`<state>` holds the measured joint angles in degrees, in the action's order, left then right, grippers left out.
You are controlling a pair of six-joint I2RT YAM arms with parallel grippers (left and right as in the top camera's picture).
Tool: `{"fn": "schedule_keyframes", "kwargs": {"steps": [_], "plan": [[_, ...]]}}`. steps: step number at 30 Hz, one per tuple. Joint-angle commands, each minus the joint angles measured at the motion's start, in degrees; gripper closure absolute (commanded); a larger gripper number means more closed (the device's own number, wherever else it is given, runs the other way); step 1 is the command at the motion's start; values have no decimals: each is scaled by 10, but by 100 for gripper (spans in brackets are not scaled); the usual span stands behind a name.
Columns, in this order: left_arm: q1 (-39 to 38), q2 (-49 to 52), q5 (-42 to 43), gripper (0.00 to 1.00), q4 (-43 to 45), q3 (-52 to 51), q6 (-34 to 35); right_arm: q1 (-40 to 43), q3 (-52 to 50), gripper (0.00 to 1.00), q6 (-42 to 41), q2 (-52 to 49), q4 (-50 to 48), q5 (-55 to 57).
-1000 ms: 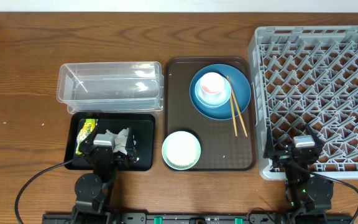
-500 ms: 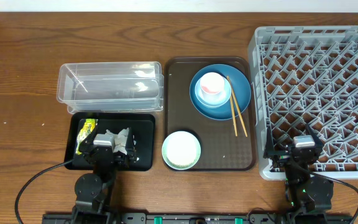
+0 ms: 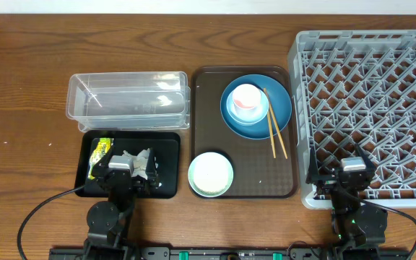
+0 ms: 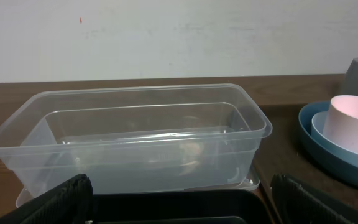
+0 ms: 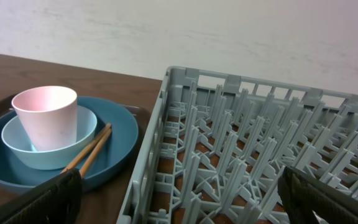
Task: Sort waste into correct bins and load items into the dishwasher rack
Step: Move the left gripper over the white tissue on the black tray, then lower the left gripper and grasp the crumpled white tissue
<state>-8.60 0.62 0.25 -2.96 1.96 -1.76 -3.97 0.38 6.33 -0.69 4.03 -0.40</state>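
Observation:
A yellow-green wrapper [image 3: 101, 153] and crumpled tissue [image 3: 139, 162] lie in the black tray [image 3: 166, 148], below the clear tub [image 3: 128, 100]. My left gripper [image 3: 123, 172] hovers open over that tray, facing the tub [image 4: 135, 137], nothing between its fingers. On the blue plate [image 3: 280, 108] stand a light-blue bowl [image 3: 231, 110] holding a pink cup [image 3: 245, 97], with chopsticks [image 3: 275, 133] beside them. A pale green bowl [image 3: 211, 174] sits nearer. My right gripper [image 3: 352, 167] is open and empty over the near-left corner of the grey rack [image 3: 370, 94].
The plate and green bowl rest on a dark brown serving tray [image 3: 258, 177] between the bins and the rack. Bare wooden table [image 3: 27, 115] stretches to the left and behind. A pale wall [image 5: 229, 31] rises behind the table.

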Motion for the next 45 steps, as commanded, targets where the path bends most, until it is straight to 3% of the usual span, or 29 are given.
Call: {"fn": "schedule_keyframes", "kwargs": {"steps": [1,7,12,22,27,34,39,43,45], "plan": [[-2,-3,-7,5,-11,-17,-8,-7,-1,1,2,0,2,4],[-2,-3,-7,5,-2,-10,-6,-7,-1,1,2,0,3,4],[-2,-3,-6,5,-22,37,46,-7,-1,1,2,0,2,4],[-2,31,67,5,-233,219,70,-7,-1,1,2,0,3,4],[-2,138,69,5,-363,356,71,-7,-1,1,2,0,2,4],[-2,391,69,5,-615,608,70,-7,-1,1,2,0,2,4],[-2,498,71,5,-691,714,70,-7,-1,1,2,0,2,4],[-2,528,70,6,-706,718,71,-7,-1,1,2,0,3,4],[-2,533,70,24,-703,701,105,-7,-1,1,2,0,3,4]]}}
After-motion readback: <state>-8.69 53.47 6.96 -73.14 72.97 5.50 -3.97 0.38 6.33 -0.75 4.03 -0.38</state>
